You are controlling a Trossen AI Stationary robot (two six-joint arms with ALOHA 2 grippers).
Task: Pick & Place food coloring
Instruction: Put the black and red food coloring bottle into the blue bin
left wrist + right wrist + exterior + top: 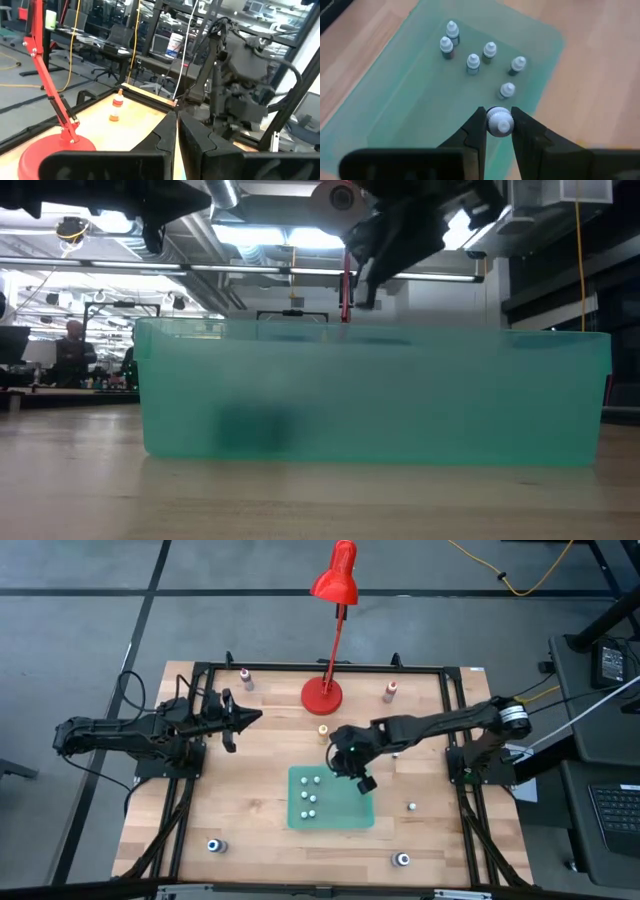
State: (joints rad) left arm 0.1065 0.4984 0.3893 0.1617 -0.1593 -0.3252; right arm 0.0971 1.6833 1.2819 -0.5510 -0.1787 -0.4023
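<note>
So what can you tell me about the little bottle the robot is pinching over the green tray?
The little bottle is tiny, with a ribbed white cap, and that cap is nearly all that shows from above. It hangs upright, pinched between the two dark fingers of the right gripper, which touch it on both sides. It is held above the green tray, near one edge, not yet set down. Six matching white-capped bottles already stand on the tray, apart from it.
</note>
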